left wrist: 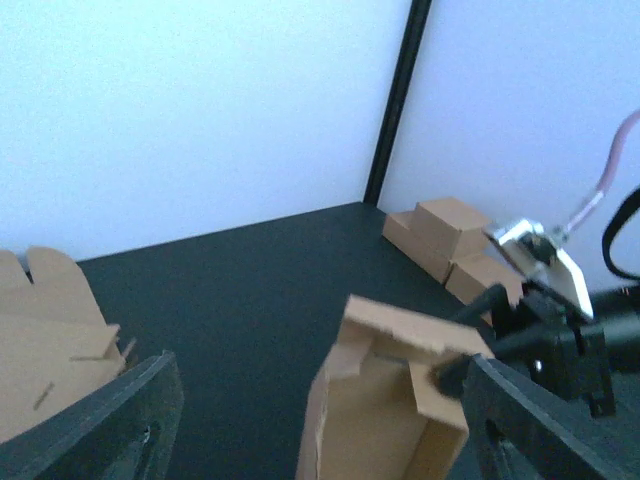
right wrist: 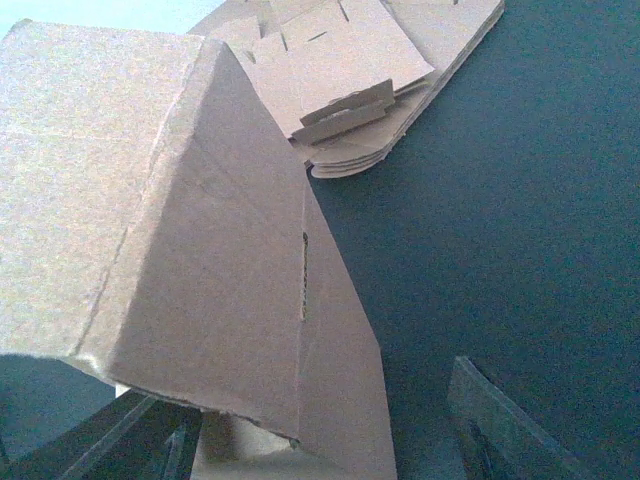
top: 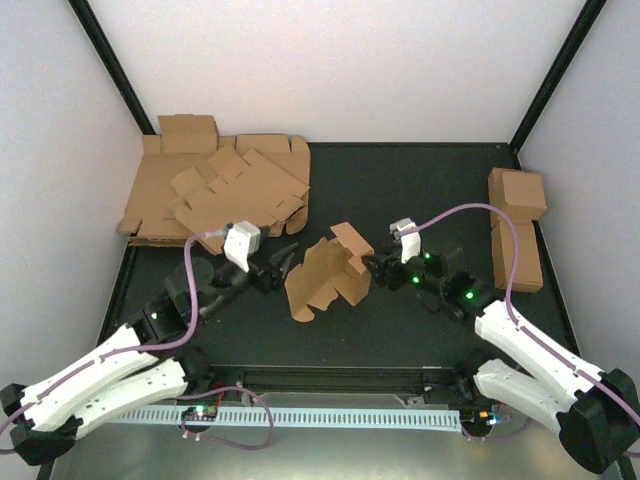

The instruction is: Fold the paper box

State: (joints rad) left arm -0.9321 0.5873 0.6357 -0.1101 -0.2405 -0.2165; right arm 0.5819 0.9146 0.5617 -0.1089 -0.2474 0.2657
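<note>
Only the top view takes in the whole layout. The box [top: 325, 272] stands half folded in the middle of the table [top: 420, 190], its walls partly raised, between the left gripper [top: 283, 263] and the right gripper [top: 373, 265]. The left wrist view alone looks into the box's open inside, with a raised wall and a notched flap at its far end. The right wrist view is mostly filled by one slanted panel of the box with a slit in it, which hides the rest of the box.

Flat blanks [top: 215, 190] lie stacked in the far left corner, with a few sheets askew on top. The right wrist view shows the stack's layered edge beyond the panel. Folded cartons [top: 517, 225] sit along the right edge. The cartons are well apart from the box.

The left gripper's jaws stand wide apart at the box's left side. Its fingers [left wrist: 110, 425] frame the box and hold nothing.

The right gripper's jaws are apart too, and a wall of the box runs down between its fingers [right wrist: 495, 420]. That finger is clear of the cardboard, with bare table between them. The other finger lies under the panel, and whether it touches cannot be told.
</note>
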